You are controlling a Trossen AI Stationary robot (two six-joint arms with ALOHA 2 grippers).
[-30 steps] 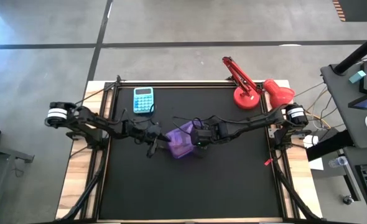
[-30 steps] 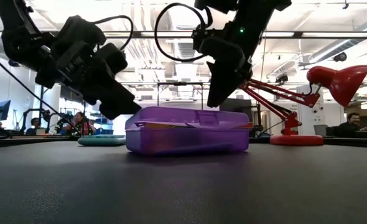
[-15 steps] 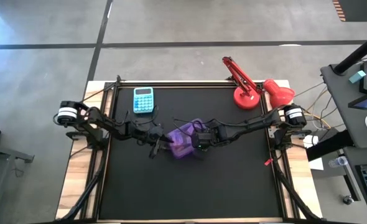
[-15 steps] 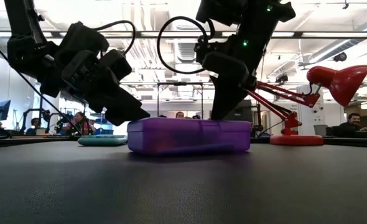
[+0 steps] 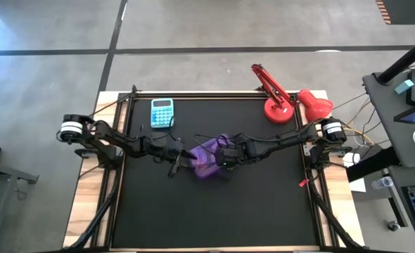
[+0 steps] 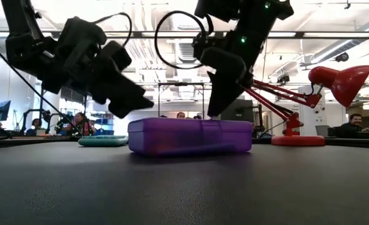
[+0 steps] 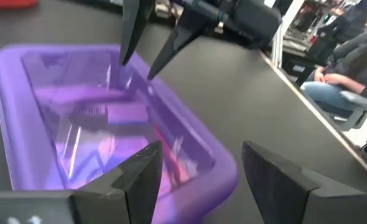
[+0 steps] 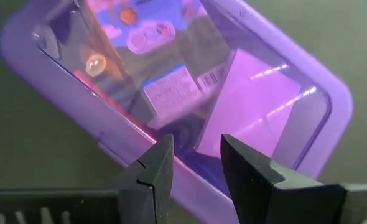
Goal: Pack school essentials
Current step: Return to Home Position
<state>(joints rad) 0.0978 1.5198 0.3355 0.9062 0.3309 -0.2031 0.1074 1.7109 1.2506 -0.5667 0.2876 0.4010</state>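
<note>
A purple see-through case (image 5: 209,156) lies shut and flat on the black table (image 5: 158,211), also seen in the low view (image 6: 191,136). Through its lid (image 8: 190,81) show a packet with a barcode (image 8: 171,90), a pale square (image 8: 252,106) and something red (image 8: 87,81). My left gripper (image 6: 141,103) is open and hangs just above the case's left end (image 7: 200,148). My right gripper (image 6: 214,111) is open by a narrow gap (image 8: 196,142). It hovers close over the lid's right part, as the left wrist view (image 7: 137,68) also shows.
A light-blue calculator (image 5: 162,112) lies near the table's far left edge. A red desk lamp (image 5: 285,102) stands at the far right corner. Free black table surface lies on the near side of the case. People sit in the room beyond (image 7: 351,68).
A second ago the case's lid stood slightly ajar. Both grippers came down on it and the lid went flat and shut. Since then both grippers have risen off the case, the left one more.
</note>
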